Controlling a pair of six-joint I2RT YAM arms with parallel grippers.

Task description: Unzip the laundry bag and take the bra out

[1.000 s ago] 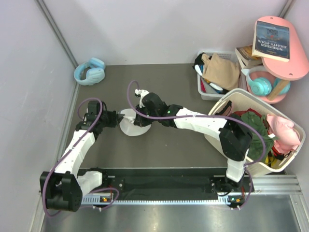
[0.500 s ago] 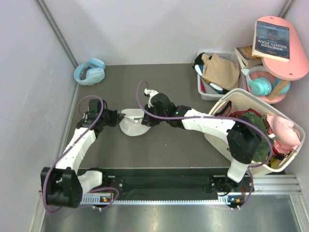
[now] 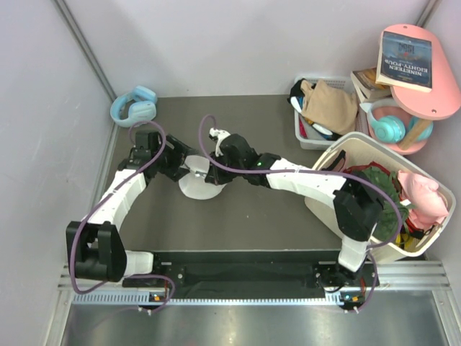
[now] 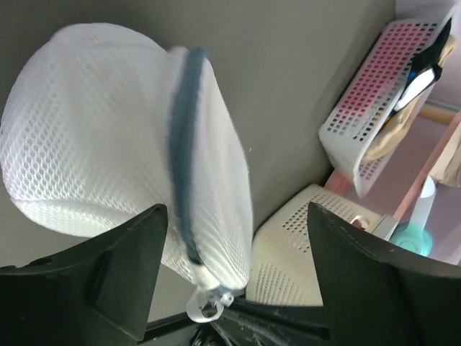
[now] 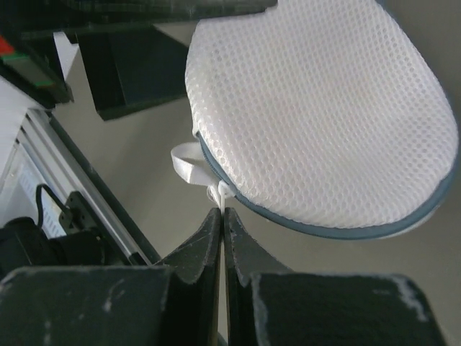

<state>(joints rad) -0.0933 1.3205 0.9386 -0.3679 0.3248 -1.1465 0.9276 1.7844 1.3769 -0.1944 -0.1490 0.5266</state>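
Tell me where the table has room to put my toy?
Free: the far strip of table between the blue headphones and the grey crate, and the near strip between the laundry bag and the base rail. Crowded: the middle, where the left arm and right arm meet the bag, and the right side by the white basket.

Lab cell — grey-walled robot table [image 3: 245, 122]

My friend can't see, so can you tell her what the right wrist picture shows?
The right gripper is pinched shut on the white zip pull of the round white mesh laundry bag. Its blue-grey zip looks closed, with grey table behind.
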